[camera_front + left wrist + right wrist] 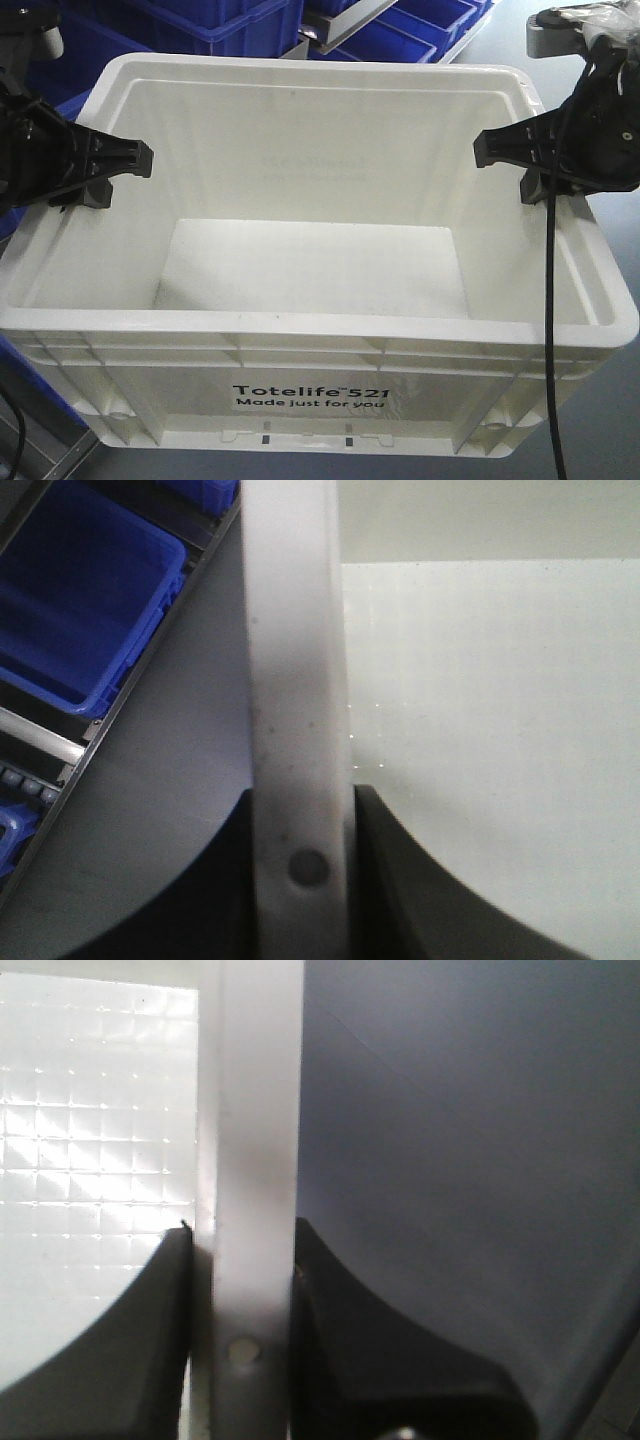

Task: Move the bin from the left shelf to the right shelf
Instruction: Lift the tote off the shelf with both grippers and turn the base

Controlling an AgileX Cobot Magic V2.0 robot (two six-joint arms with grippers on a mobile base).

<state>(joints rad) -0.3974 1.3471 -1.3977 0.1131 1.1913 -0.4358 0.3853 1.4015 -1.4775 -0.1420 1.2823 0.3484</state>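
Note:
The white bin (310, 270) fills the front view, empty inside, with black print "Totelife 521 Made just for you" on its near side. My left gripper (105, 172) is shut on the bin's left rim (298, 730), one finger on each side of the wall. My right gripper (525, 160) is shut on the right rim (255, 1210) in the same way. The bin hangs between the two grippers above the grey floor.
Blue plastic bins (210, 25) stand on a shelf with roller rails behind the white bin. Parts of three blue bins (85, 600) and rollers show at the left in the left wrist view. Grey floor (460, 1140) lies to the right of the bin.

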